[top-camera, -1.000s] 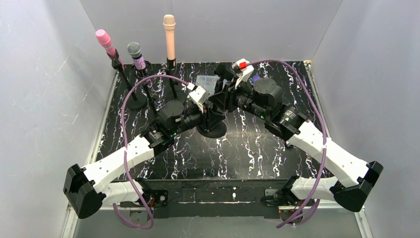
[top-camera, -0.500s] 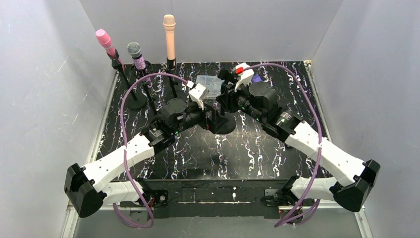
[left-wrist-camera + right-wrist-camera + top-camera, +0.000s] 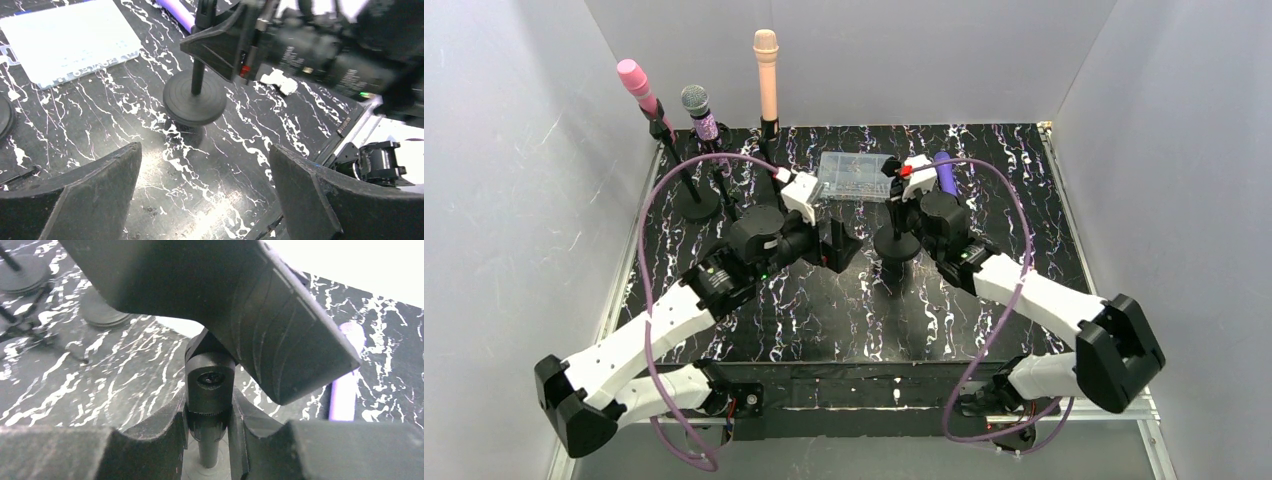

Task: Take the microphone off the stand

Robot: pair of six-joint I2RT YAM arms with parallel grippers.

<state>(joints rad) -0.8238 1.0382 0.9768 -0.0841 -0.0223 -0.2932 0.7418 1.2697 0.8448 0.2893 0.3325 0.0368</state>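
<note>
Right jaws clamped the stand's neck; left jaws gaped open.
Purple microphone lay on the worktop, upper right of centre: rigid, smooth, likely light, apt to roll; probably best gripped mid-barrel.

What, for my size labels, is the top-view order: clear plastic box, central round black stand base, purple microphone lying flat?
1. clear plastic box
2. central round black stand base, partly covered
3. purple microphone, slimmer; these last two are close

You have a black marbled table carrying a clear box, a purple microphone lying flat, a bare stand, and three microphone stands at the back left.
</note>
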